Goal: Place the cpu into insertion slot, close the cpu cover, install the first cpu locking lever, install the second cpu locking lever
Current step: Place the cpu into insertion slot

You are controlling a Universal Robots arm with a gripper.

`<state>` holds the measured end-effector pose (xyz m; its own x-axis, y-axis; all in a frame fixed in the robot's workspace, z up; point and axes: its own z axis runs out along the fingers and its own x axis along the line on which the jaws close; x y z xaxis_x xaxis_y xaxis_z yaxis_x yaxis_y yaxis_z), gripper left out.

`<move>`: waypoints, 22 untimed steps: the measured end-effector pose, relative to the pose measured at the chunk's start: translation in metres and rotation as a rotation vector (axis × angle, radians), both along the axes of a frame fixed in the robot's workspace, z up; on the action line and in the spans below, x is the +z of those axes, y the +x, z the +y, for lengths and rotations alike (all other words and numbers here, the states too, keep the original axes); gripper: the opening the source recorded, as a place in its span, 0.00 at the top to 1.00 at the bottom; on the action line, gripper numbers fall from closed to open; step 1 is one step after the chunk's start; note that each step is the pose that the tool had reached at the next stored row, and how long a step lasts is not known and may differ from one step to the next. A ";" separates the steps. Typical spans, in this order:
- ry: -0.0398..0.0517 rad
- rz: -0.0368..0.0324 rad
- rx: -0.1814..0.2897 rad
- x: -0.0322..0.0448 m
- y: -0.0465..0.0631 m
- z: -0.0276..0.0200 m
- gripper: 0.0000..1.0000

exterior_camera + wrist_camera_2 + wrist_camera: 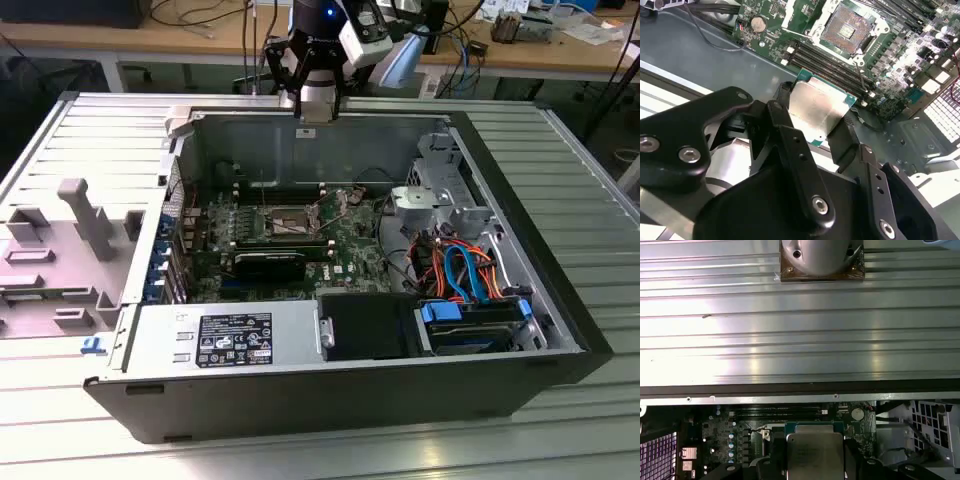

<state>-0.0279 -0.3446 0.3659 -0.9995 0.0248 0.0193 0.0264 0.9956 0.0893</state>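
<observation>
My gripper [817, 114] is shut on the cpu [815, 105], a flat square chip with a silvery top and a green edge, gripped by two opposite sides. Both wrist views show the chip between the black fingers [776, 462]. In the exterior view the gripper [315, 103] hangs over the far wall of the open computer case, well above the board. The insertion slot [285, 222] lies on the green motherboard, apart from the chip, with its gold-brown contact field [846, 31] uncovered. A pale metal frame [807, 27], seemingly the cpu cover, sits folded back along the slot's side.
Long black memory slots [830, 65] run beside the socket. A power supply [225, 340], drive bays with blue latches [470, 320] and orange and blue cables [455, 265] occupy the near and right parts of the case. The ribbed metal table [800, 340] lies under the wrist.
</observation>
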 end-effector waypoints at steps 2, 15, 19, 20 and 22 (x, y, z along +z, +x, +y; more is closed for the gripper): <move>-0.0001 0.0000 0.000 -0.0004 0.000 0.0000 0.45; 0.0000 0.0000 0.000 -0.0088 -0.001 -0.0006 0.45; -0.0001 0.0000 0.000 -0.0096 -0.001 -0.0006 0.45; -0.0001 0.0000 0.000 -0.0098 -0.001 -0.0006 0.45; 0.0000 0.0000 0.000 -0.0101 -0.001 -0.0006 0.45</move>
